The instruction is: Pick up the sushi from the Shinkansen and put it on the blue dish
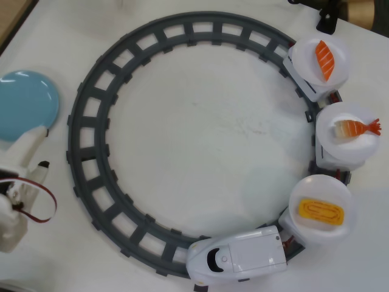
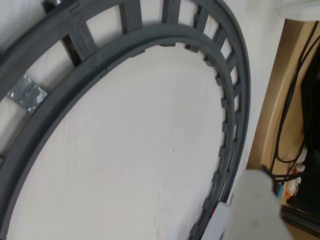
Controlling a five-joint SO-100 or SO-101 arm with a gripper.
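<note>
Overhead view: fingers (image 1: 37, 155) apart, empty, near the blue dish (image 1: 24, 103) — reach for the sushi (image 1: 321, 211) behind the Shinkansen (image 1: 240, 254), descending squarely.

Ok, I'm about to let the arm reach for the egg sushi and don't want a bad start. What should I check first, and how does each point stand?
1. Egg sushi lying flat on its white plate, just behind the Shinkansen: ok.
2. Blue dish bare: ok.
3. Tool holding nothing: ok, nothing seen at its tips; open or shut, cannot tell.
4. Tool near the sushi: not ok, it sits across the track, beside the dish.
5. Train standing still: cannot tell.
6. Salmon and shrimp pieces on separate plates: ok.
</note>
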